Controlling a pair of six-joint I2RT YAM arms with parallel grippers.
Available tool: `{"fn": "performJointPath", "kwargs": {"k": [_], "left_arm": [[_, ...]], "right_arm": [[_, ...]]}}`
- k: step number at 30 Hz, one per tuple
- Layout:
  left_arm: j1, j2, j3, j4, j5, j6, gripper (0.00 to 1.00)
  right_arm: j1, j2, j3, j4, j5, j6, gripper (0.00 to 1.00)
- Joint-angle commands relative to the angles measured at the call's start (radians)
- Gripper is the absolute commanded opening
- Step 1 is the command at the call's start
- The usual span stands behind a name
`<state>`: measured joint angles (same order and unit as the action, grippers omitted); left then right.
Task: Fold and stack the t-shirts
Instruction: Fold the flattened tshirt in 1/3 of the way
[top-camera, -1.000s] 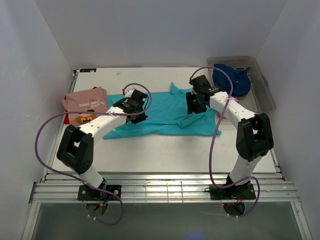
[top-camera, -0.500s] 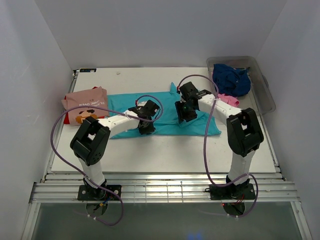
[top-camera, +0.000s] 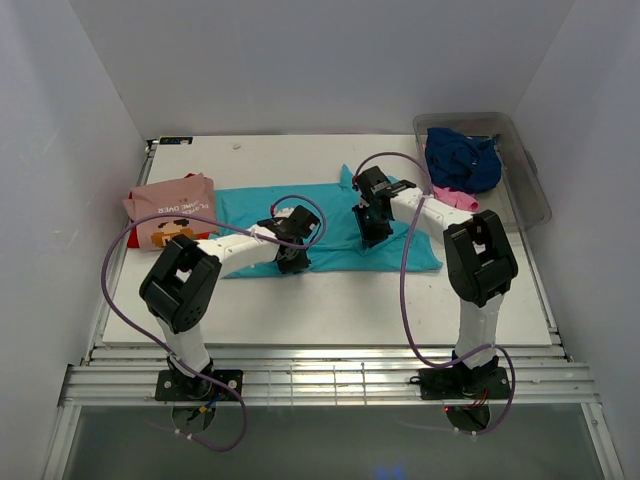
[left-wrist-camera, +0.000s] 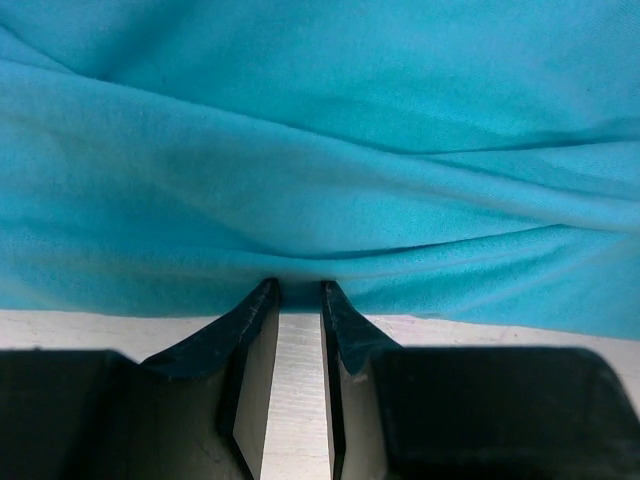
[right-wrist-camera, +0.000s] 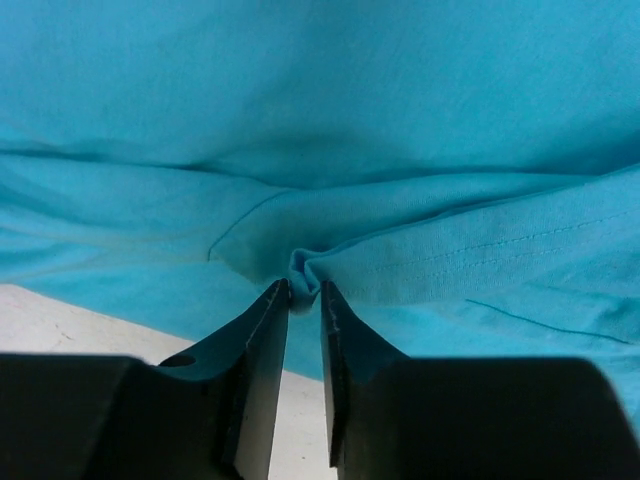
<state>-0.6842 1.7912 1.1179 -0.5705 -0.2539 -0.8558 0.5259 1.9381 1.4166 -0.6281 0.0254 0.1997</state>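
The turquoise t-shirt (top-camera: 250, 205) lies spread across the middle of the table (top-camera: 330, 300). My left gripper (top-camera: 293, 258) sits at its near hem. In the left wrist view, that gripper (left-wrist-camera: 298, 290) has its jaws drawn close, the tips pinching the edge of the turquoise cloth (left-wrist-camera: 320, 150). My right gripper (top-camera: 368, 235) is on the shirt's right half. In the right wrist view, a small bunched fold (right-wrist-camera: 305, 268) sits between its (right-wrist-camera: 304, 288) narrowed jaws. A folded salmon-pink t-shirt (top-camera: 170, 205) with white lettering lies at the left.
A clear grey tub (top-camera: 535, 195) at the back right holds a navy t-shirt (top-camera: 462, 158). A bright pink one (top-camera: 455, 198) hangs over the tub's near side. White walls enclose the table on three sides. Purple cables loop from both arms.
Both grippers came forward and down to the shirt's near part. The right jaws narrowed onto a fold of cloth. The left arm swung right along the hem.
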Motion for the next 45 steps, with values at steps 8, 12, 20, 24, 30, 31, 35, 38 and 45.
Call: {"fn": "performJointPath", "kwargs": {"k": [8,12,20,24,30,31,35,38,45], "left_arm": [[-0.008,-0.055,-0.081,-0.006,-0.007,-0.025,0.34],[-0.009,-0.064,-0.099,-0.008,-0.004,-0.031,0.34],[-0.012,-0.073,-0.138,-0.009,0.01,-0.046,0.34],[-0.014,-0.085,-0.159,-0.009,0.005,-0.054,0.34],[-0.018,-0.098,-0.167,-0.009,0.015,-0.068,0.33],[-0.02,-0.105,-0.162,-0.009,0.012,-0.068,0.33],[-0.054,-0.134,-0.107,-0.014,-0.014,-0.042,0.33],[-0.101,-0.142,-0.021,-0.031,-0.042,-0.011,0.34],[-0.198,-0.069,0.209,-0.038,-0.018,0.066,0.36]], "right_arm": [[0.006,0.024,0.148,-0.024,0.056,-0.002,0.08],[0.005,0.035,0.211,-0.027,0.088,0.009,0.08],[0.005,0.134,0.286,0.025,0.07,0.029,0.18],[0.005,0.157,0.298,0.039,0.042,0.026,0.27],[0.006,0.047,0.255,0.134,0.163,0.037,0.37],[0.0,0.042,0.284,0.119,0.197,0.037,0.39],[-0.029,0.061,0.376,0.025,0.301,0.006,0.4],[-0.056,0.096,0.407,-0.03,0.332,-0.016,0.4],[-0.144,0.17,0.395,-0.091,0.314,-0.003,0.39]]}}
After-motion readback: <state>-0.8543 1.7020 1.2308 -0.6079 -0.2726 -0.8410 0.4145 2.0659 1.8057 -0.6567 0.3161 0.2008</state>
